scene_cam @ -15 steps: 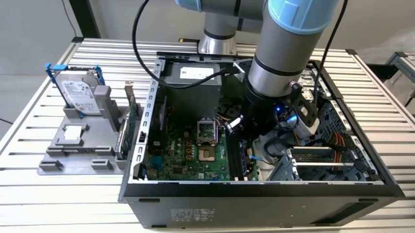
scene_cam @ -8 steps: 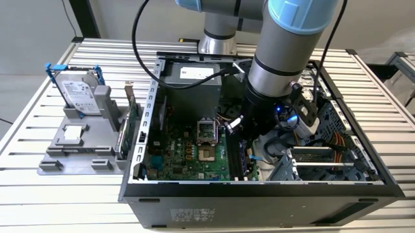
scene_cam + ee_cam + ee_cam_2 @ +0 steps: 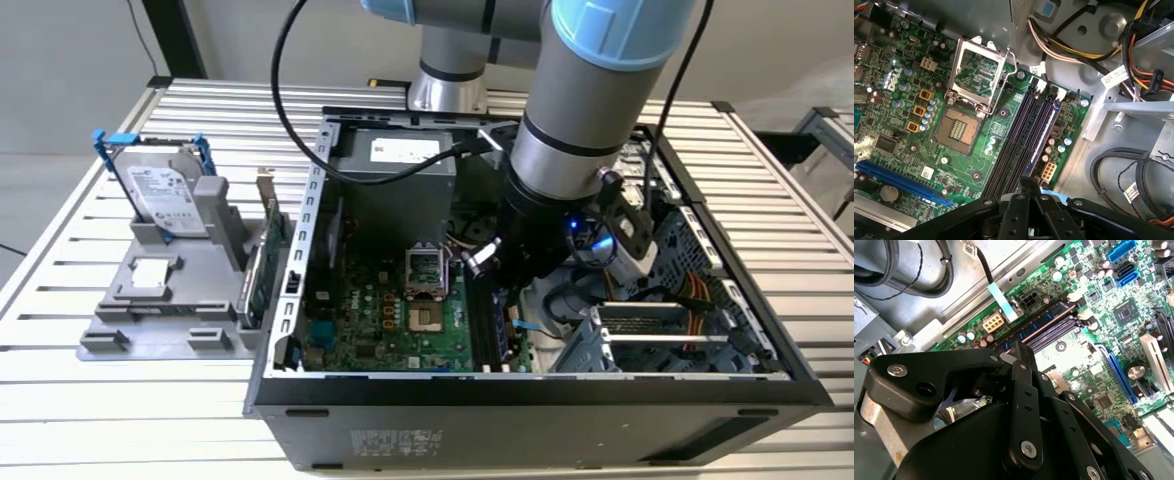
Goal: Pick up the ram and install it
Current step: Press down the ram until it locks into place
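Gripper (image 3: 497, 262) is down inside the computer case (image 3: 534, 385), over the memory slots (image 3: 1021, 135). Fingers look closed together; holding anything, cannot tell. Ram (image 3: 1046, 132) sits in a slot.

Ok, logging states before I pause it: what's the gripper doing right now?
Gripper: shut, just above the memory slots; whether it grips anything cannot be told.
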Motion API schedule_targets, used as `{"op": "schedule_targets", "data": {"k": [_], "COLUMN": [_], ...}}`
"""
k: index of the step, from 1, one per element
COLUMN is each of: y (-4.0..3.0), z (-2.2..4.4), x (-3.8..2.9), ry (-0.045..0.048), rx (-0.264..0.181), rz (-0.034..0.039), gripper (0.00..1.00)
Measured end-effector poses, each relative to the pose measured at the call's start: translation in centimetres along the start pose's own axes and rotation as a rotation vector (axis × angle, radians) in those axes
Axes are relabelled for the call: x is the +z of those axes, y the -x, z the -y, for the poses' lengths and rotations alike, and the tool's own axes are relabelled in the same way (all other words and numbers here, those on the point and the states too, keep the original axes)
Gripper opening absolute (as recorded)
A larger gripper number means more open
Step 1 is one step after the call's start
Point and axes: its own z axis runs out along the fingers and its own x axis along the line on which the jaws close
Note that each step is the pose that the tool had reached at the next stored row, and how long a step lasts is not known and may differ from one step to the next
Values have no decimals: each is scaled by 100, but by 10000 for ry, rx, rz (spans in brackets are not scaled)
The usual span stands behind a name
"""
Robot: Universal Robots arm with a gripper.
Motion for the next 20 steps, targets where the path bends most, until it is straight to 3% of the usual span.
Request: {"op": "schedule_targets", "data": {"k": [12, 20], "y": [3, 7], "z": [-9, -20], "x": [3, 3], "ry": [-9, -23], "rx": [-410, -1074], "rz": [6, 9], "gripper": [0, 0]}}
